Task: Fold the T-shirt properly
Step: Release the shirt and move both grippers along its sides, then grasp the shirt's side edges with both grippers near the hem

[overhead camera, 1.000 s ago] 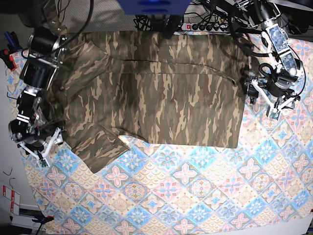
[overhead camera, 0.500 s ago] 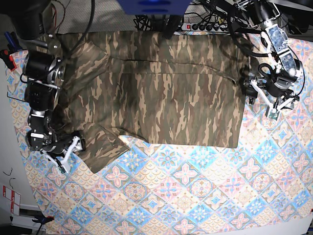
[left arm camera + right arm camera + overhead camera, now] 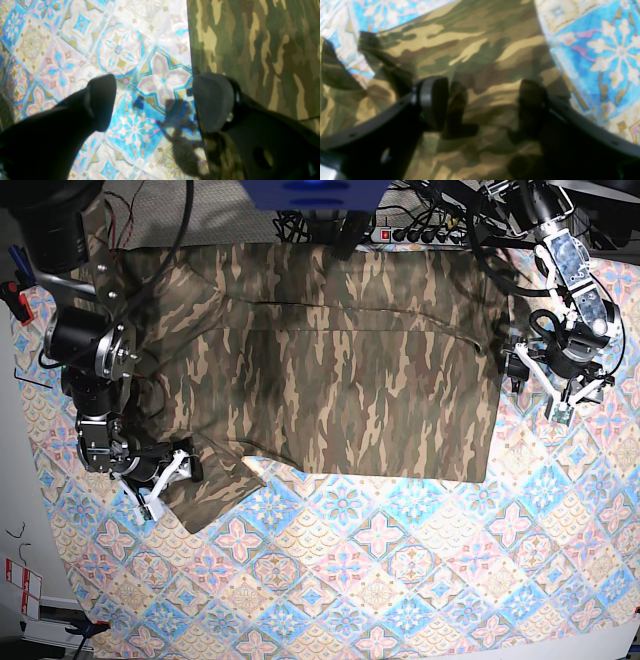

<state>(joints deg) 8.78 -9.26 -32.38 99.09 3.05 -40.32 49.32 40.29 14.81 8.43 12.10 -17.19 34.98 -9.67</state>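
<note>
Jaws of the right gripper point(image 3: 482, 107) stand wide open and hold nothing; they are low over a sleeve of the T-shirt point(image 3: 340, 360), one jaw on each side of a strip of camouflage cloth. In the base view this gripper point(image 3: 165, 480) is at the shirt's lower corner on the right arm's side, where the sleeve sticks out from the body of the shirt. I judge it is placed there to pinch the sleeve and fold it inward, but no cloth is gripped yet.

Jaws of the left gripper point(image 3: 155, 102) are also wide open and empty. One jaw is over the shirt's straight side edge, the other over the bare tablecloth point(image 3: 75, 50) just beside the shirt. So this gripper point(image 3: 560, 395) stands across the edge, probably so that closing can catch the hem.

The shirt lies spread flat on the counter, toward its far side, with its long side across the base view and a power strip point(image 3: 420, 232) off at the near left corner. It looks partly folded along the far edge, though I cannot say this surely. Most of the folding seems not yet done.
</note>
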